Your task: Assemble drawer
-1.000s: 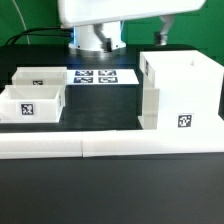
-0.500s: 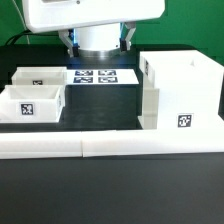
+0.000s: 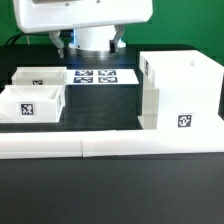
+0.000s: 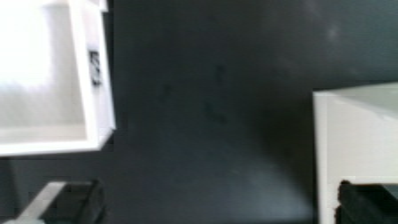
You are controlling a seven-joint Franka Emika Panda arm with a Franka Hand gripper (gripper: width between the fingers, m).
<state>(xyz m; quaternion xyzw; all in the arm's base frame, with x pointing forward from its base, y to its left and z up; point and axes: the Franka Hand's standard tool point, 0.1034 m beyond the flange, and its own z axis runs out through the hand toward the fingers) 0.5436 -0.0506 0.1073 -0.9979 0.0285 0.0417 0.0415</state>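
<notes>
The drawer's large white hollow case stands at the exterior view's right, with tags on its front and side. Two small white trays sit at the left, each with a tag. The arm's white hand hangs above the front of the table, over the bare gap between the trays and the case. In the wrist view my gripper is open and empty over bare black table. A white hollow part with a tag on its side and the edge of another white part flank the gap; I cannot tell which is which.
Long low white border bars run along the front of the black table. The arm's base stands behind the marker board.
The arm's hand has moved steadily toward the exterior view's left, from above the case to above the bare table between the trays and the case. The drawer parts have not moved.
</notes>
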